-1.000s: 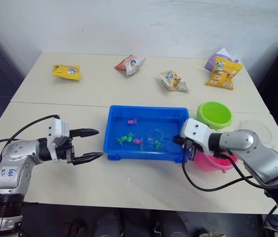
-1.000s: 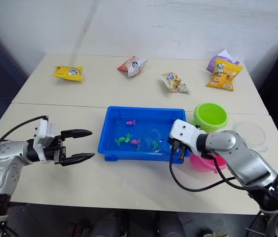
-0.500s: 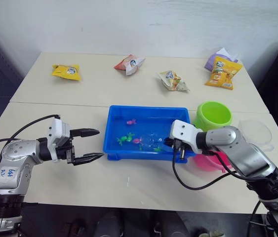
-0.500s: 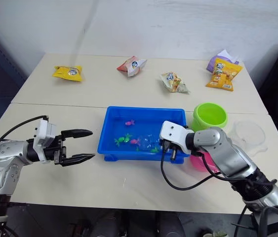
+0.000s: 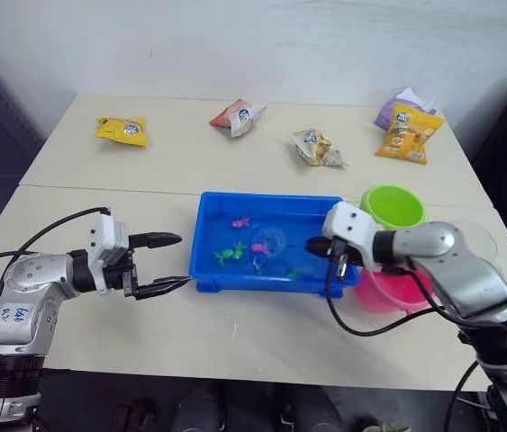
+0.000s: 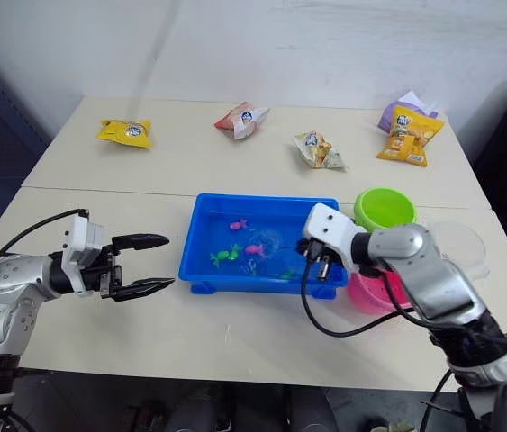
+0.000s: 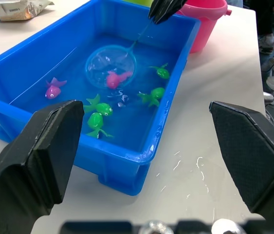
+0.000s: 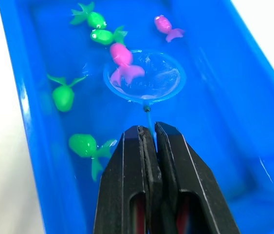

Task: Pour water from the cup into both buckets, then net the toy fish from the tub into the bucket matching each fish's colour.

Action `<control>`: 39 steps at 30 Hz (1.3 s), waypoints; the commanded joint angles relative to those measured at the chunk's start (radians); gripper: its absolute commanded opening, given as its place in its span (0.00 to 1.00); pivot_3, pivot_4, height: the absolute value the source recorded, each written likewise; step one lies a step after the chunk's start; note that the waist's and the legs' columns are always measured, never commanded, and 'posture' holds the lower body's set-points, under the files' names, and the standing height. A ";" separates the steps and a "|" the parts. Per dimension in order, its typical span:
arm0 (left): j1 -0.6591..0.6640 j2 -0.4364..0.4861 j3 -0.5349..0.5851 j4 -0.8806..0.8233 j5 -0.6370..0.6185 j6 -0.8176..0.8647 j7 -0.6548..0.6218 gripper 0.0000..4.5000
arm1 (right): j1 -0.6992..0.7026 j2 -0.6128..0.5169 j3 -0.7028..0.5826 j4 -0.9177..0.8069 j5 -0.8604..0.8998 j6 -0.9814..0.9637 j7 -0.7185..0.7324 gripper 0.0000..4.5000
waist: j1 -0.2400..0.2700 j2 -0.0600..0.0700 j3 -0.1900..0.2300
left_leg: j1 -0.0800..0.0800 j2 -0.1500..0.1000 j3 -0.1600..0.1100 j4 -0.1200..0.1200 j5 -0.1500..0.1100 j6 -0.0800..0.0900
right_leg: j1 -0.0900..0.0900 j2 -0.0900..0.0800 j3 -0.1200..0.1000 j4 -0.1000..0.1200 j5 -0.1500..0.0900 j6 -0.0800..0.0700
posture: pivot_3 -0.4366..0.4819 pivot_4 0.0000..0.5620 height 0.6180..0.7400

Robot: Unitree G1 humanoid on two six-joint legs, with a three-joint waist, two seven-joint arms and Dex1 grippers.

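While the right gripper (image 5: 318, 246), mid-frame in the left eye view, has its jaws clenched on the net (image 8: 145, 76), the left gripper (image 5: 158, 264) hangs released. Right wrist view, centre: a pink fish (image 8: 121, 61) straddles the hoop in the tub (image 8: 20, 122). Netting step; next, probably lift toward the pink bucket (image 5: 393, 290).

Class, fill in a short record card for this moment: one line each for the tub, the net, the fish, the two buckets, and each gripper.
tub: blue, holds water and fish
net: hoop in the tub, a pink fish at its rim
other fish: four green, one pink, loose in the tub
buckets: green bucket and pink bucket, beside the tub
right gripper: shut on the net handle
left gripper: open, holding nothing
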 commanded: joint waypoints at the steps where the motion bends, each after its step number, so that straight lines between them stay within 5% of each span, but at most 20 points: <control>1: -0.004 -0.003 0.005 -0.028 -0.017 -0.001 0.004 0.99 | 0.040 -0.010 -0.092 -0.077 0.077 0.020 0.017 0.00 | -0.001 0.000 0.000 | 0.000 0.000 0.000 0.000 0.000 0.000 | 0.000 0.000 0.000 0.000 0.000 0.000 | 0.48 0.27 0.98; 12: -0.069 -0.034 -0.020 0.047 -0.018 -0.028 -0.039 0.99 | 0.291 -0.078 -0.402 -0.236 0.257 0.008 0.054 0.00 | 0.002 0.000 0.000 | 0.000 0.000 0.000 0.000 0.000 0.000 | 0.001 0.000 0.000 -0.001 0.000 0.000 | 0.48 0.27 0.98; 27: -0.277 -0.196 -0.170 0.138 -0.038 0.013 -0.141 0.99 | 0.868 0.107 -0.951 -0.375 0.318 -0.283 0.048 0.00 | 0.010 0.000 0.000 | 0.002 0.000 0.001 0.001 0.000 0.000 | 0.003 0.003 0.001 -0.001 0.001 0.001 | 0.48 0.27 0.98; 39: -0.405 -0.279 -0.228 0.219 -0.007 -0.008 -0.184 0.99 | 1.118 0.223 -1.064 -0.245 0.152 -0.597 0.040 0.00 | 0.009 0.000 0.000 | 0.004 0.000 0.002 0.000 0.000 -0.001 | 0.003 0.005 0.004 0.000 0.001 0.001 | 0.48 0.27 0.98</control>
